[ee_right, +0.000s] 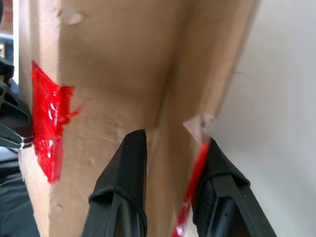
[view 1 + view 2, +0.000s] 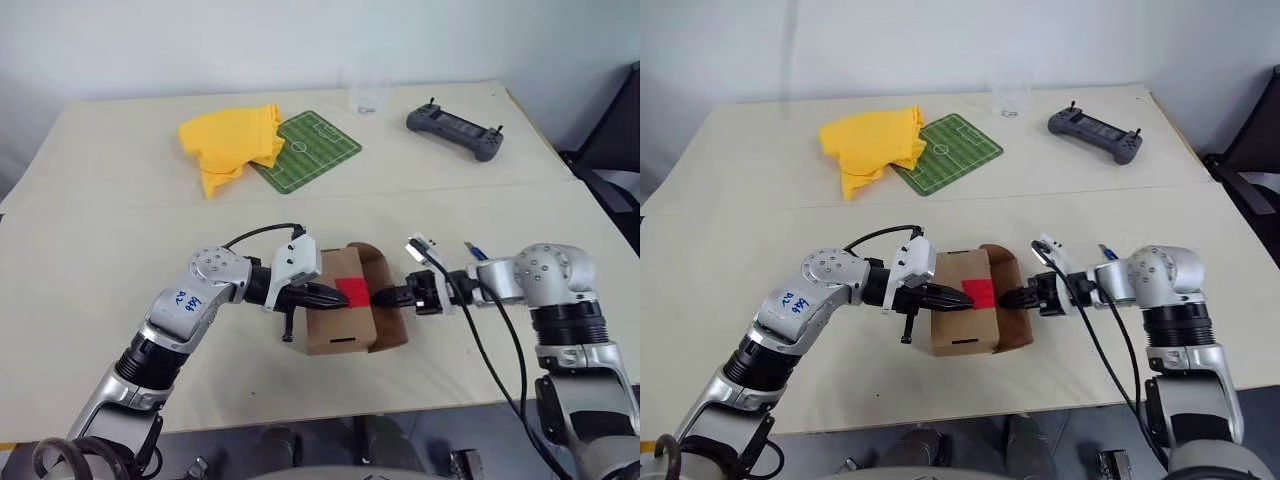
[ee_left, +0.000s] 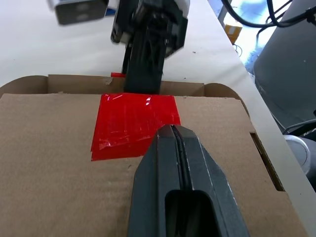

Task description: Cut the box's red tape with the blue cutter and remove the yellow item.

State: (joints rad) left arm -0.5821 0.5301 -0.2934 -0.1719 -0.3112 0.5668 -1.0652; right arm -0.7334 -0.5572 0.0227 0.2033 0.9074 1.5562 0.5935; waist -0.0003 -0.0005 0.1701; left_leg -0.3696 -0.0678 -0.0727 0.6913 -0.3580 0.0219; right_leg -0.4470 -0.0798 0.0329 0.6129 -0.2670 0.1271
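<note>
The left gripper (image 2: 330, 296), its two black fingers pressed together with nothing between them, rests its tip on the top of the small brown cardboard box (image 2: 340, 318) at the lower centre of the head view, right at the edge of the bright red rectangular patch of tape (image 2: 354, 292). The right gripper (image 2: 385, 298) reaches in from the right side of the picture, and its black fingers (image 1: 129, 163) are closing around the edge of the box's open brown flap (image 2: 385, 270), one finger on each side of the cardboard, with a strip of red tape against the outer finger. The box sits on the pale wooden table (image 2: 110, 250). Just behind the right wrist a slim blue pen-shaped cutter (image 2: 476, 251) lies on the table. In the upper part of the frame lie a crumpled yellow cloth (image 2: 232, 143), a green football-pitch mat (image 2: 307, 150), a clear glass (image 2: 367, 95) and a dark grey handheld controller (image 2: 455, 131).
</note>
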